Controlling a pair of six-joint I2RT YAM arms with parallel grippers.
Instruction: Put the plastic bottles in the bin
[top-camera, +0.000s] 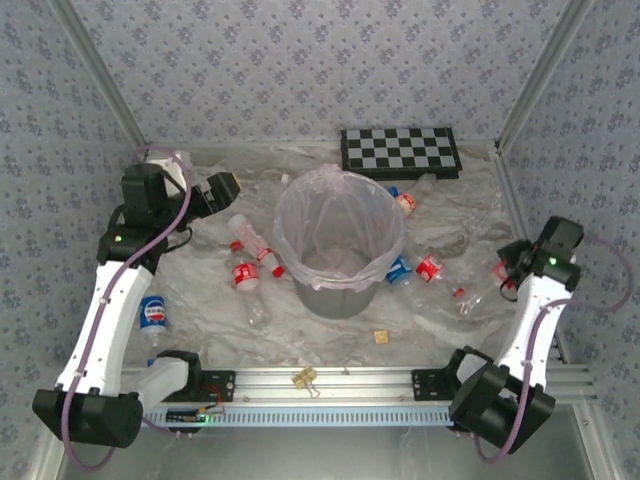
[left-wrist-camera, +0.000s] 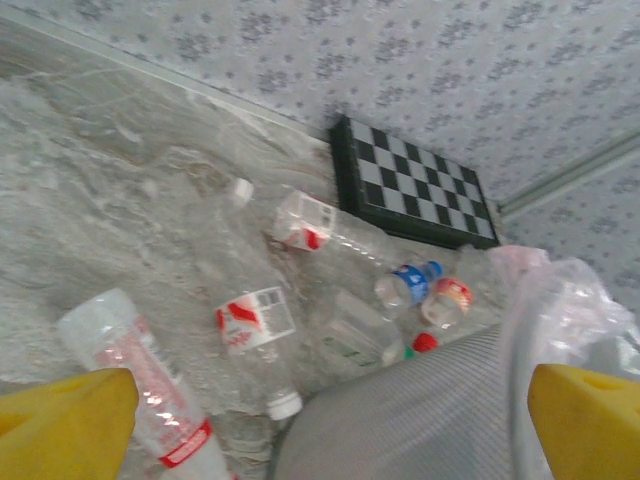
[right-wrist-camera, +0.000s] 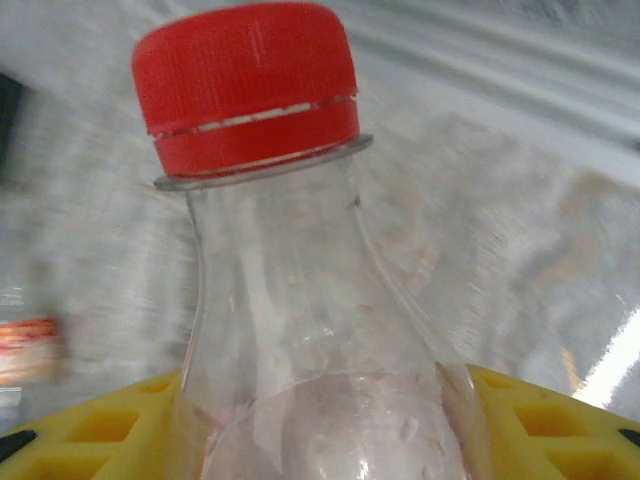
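Note:
The round grey bin, lined with a pinkish bag, stands mid-table. Plastic bottles lie around it: two red-labelled ones to its left, a blue-labelled one beside the left arm, and others to its right. My left gripper hangs open above the table, left of the bin. In the left wrist view its yellow fingers are wide apart over the bin's wall, with nothing between them. My right gripper is shut on a clear red-capped bottle at the table's right side.
A black-and-white chequered board leans at the back wall, with more bottles lying between it and the bin. A small tan block and a clip lie near the front rail. Crinkled plastic sheeting covers the table.

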